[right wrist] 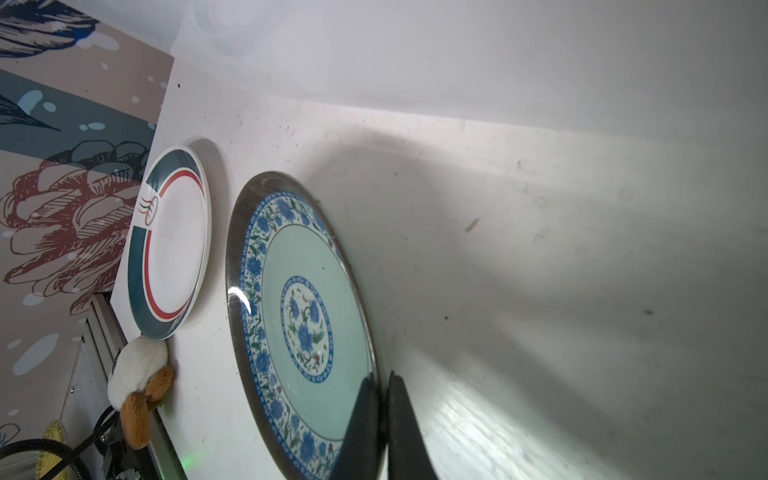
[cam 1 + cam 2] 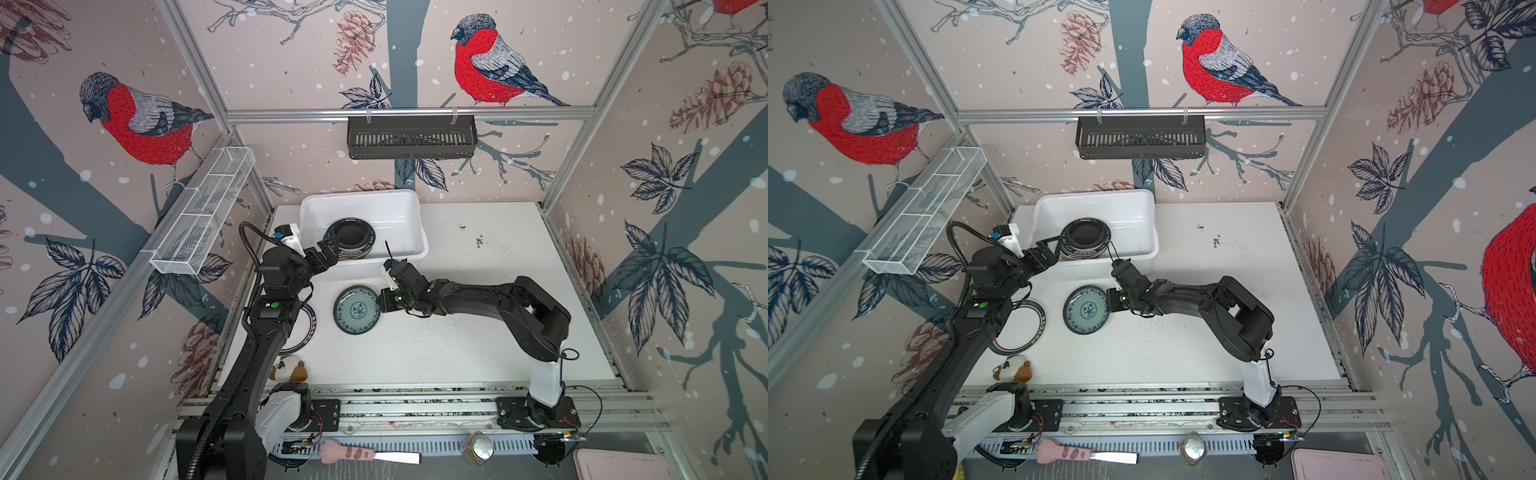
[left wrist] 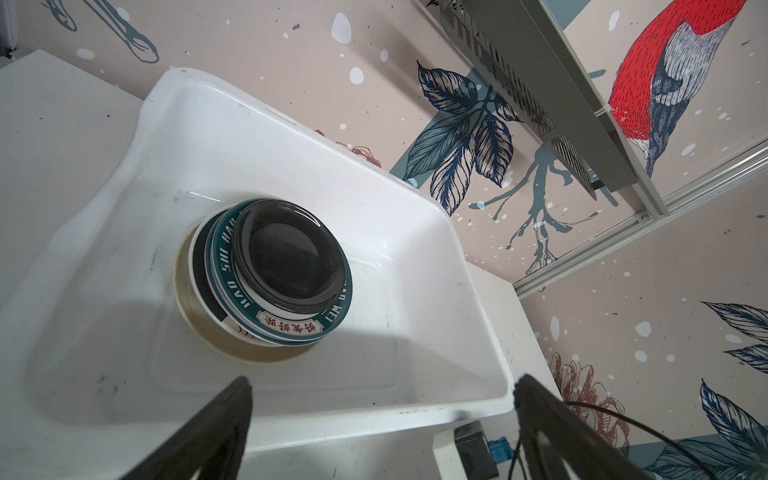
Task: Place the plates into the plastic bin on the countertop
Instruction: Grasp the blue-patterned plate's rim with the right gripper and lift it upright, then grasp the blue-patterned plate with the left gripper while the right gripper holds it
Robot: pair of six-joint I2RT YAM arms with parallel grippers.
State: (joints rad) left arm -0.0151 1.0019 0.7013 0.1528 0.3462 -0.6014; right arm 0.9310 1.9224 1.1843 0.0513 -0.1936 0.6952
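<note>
1. The right end effector (image 1: 381, 376) is pinching shut on the right rim of the teal patterned plate (image 1: 299, 316). One finger (image 1: 361, 415) is lying over the plate's inner face and the other is sitting outside the rim.
2. The teal patterned plate is sitting mid-desk (image 2: 478, 324), just near of the plastic bin (image 2: 411, 216). I cannot tell whether its gripped edge is lifting off the surface.
3. The left end effector (image 3: 382, 386) is hanging with its fingers spread wide and is holding nothing. It is hovering over the near-left rim of the plastic bin, as both top views show.
4. The plastic bin is standing at the far edge of the desk, left of centre.
5. A stack of plates is sitting inside the bin, toward its left. The black plate (image 3: 291, 257) is lying on top, the lettered plates (image 3: 291, 328) are beneath it, and a cream plate (image 3: 195, 316) is showing at the bottom.
6. A white plate (image 1: 174, 245) with a teal-and-red rim is lying on the desk left of the teal patterned plate, apart from it. The left arm (image 2: 266, 332) is partly hiding it in both top views.
7. A plush toy (image 1: 137, 374) is lying just near of the white plate, at the near-left edge of the desk.
</note>
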